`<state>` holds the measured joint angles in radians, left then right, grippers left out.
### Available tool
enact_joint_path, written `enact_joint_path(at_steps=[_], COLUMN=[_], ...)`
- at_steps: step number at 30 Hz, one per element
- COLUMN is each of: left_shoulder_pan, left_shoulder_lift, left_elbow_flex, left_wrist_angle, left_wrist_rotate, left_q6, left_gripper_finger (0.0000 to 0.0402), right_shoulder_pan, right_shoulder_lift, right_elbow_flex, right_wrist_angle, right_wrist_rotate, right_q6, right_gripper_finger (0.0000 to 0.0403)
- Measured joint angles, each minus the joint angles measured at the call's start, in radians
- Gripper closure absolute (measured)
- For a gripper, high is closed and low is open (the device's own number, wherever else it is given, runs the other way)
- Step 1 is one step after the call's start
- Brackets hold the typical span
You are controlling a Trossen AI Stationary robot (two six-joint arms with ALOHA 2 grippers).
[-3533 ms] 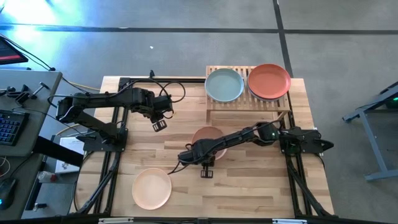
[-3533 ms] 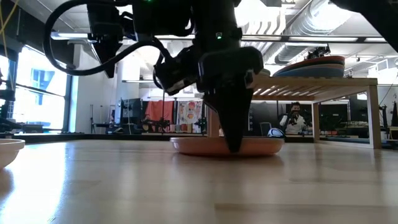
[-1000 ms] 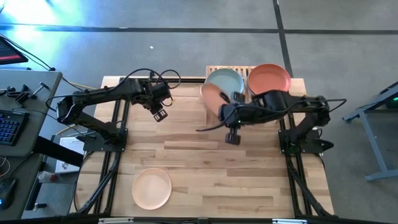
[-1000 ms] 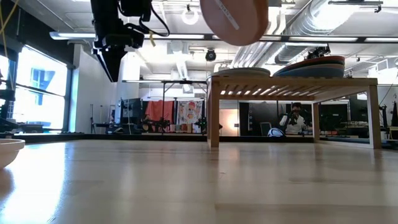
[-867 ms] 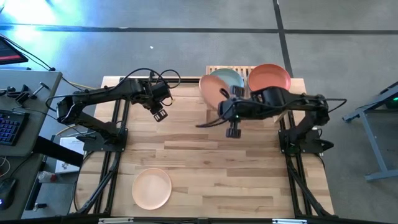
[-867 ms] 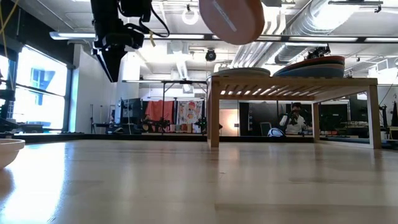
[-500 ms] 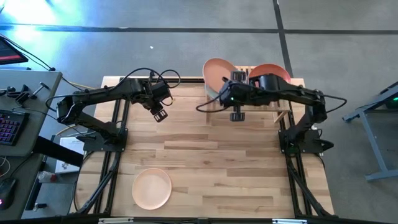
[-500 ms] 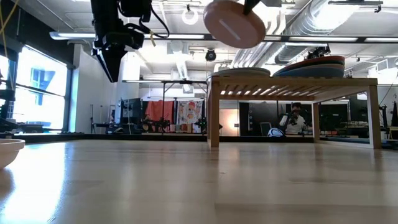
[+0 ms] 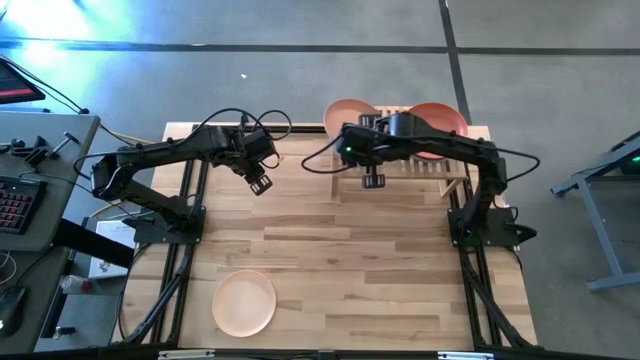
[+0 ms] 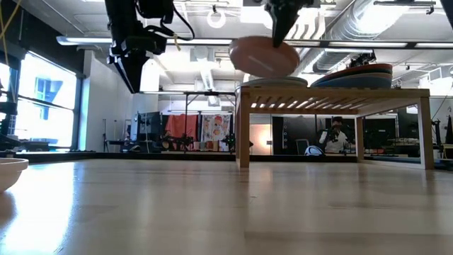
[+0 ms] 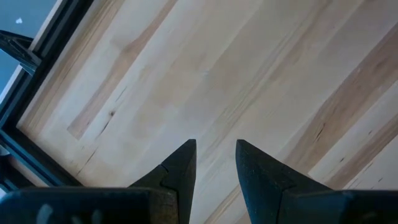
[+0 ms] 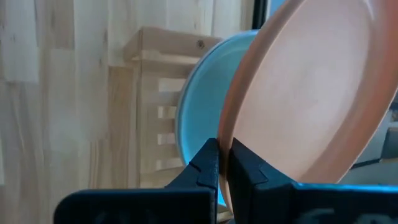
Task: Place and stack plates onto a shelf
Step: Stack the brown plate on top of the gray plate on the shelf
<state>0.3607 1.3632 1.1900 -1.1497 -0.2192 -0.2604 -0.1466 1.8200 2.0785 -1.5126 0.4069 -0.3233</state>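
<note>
Tan-pink plate (image 9: 347,116) tilted above blue plate (image 12: 198,134) on shelf (image 9: 400,170).

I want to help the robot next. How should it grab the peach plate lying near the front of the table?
Probably by the rim. The peach plate lies flat and right side up on the table, so its raised edge is the only thin part fingers could pinch. Come from above, one finger inside the rim, one outside. The open left gripper is free.

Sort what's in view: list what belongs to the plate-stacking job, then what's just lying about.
Job: tan-pink plate pinched in the right gripper over the shelf; blue plate and orange-red plate on the shelf; peach plate on the table; left gripper, empty.

Lying about: keyboard on the side desk.
</note>
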Motion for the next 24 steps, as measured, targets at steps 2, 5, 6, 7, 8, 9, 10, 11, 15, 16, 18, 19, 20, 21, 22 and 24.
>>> enact_joint_path(at_steps=[2, 5, 6, 7, 8, 9, 10, 11, 15, 16, 18, 19, 20, 21, 22, 24], left_shoulder_pan=[0.0, 0.0, 0.0, 0.0, 0.0, 0.0, 0.0, 0.0, 0.001, 0.001, 0.001, 0.001, 0.001, 0.001, 0.001, 0.001], left_shoulder_lift=[0.0, 0.0, 0.0, 0.0, 0.0, 0.0, 0.0, 0.0, 0.0, 0.0, 0.0, 0.0, 0.0, 0.0, 0.0, 0.0], left_elbow_flex=[0.0, 0.0, 0.0, 0.0, 0.0, 0.0, 0.0, 0.0, 0.0, 0.0, 0.0, 0.0, 0.0, 0.0, 0.0, 0.0], left_wrist_angle=[-0.001, -0.003, -0.003, -0.003, -0.003, -0.003, -0.003, -0.003, -0.003, -0.003, -0.003, -0.003, -0.003, -0.003, -0.003, -0.003], left_wrist_rotate=[0.0, 0.0, 0.0, 0.0, 0.0, 0.0, 0.0, 0.0, 0.0, 0.0, 0.0, 0.0, 0.0, 0.0, 0.0, 0.0], left_q6=[0.0, 0.0, 0.0, 0.0, 0.0, 0.0, 0.0, 0.0, 0.0, 0.0, 0.0, 0.001, 0.001, 0.001, 0.001, 0.001], left_gripper_finger=[0.03, 0.03, 0.03, 0.03, 0.03, 0.03, 0.03, 0.03, 0.03, 0.03, 0.03, 0.03, 0.03, 0.03, 0.03, 0.03], right_shoulder_pan=[-0.008, -0.018, -0.019, -0.02, -0.023, -0.025, -0.027, -0.03, -0.045, -0.049, -0.057, -0.062, -0.066, -0.071, -0.074, -0.081], right_shoulder_lift=[0.022, 0.047, 0.053, 0.06, 0.065, 0.071, 0.076, 0.079, 0.086, 0.088, 0.091, 0.092, 0.093, 0.095, 0.095, 0.097], right_elbow_flex=[0.0, 0.0, 0.0, 0.0, 0.0, 0.0, 0.0, 0.0, 0.0, 0.0, 0.0, 0.0, 0.0, 0.0, 0.0, 0.0], right_wrist_angle=[-0.014, -0.023, -0.025, -0.025, -0.027, -0.032, -0.034, -0.036, -0.051, -0.054, -0.06, -0.06, -0.059, -0.059, -0.058, -0.059], right_wrist_rotate=[0.002, 0.0, 0.0, 0.0, 0.0, -0.001, -0.003, -0.006, -0.03, -0.034, -0.044, -0.048, -0.057, -0.072, -0.089, -0.112], right_q6=[0.0, 0.0, 0.0, 0.0, 0.0, 0.0, 0.0, 0.0, 0.013, 0.024, 0.034, 0.034, 0.034, 0.032, 0.028, 0.026], right_gripper_finger=[0.0403, 0.0403, 0.0403, 0.0403, 0.0403, 0.0403, 0.0403, 0.0403, 0.0403, 0.0403, 0.0403, 0.0403, 0.0403, 0.0403, 0.0403, 0.0403])
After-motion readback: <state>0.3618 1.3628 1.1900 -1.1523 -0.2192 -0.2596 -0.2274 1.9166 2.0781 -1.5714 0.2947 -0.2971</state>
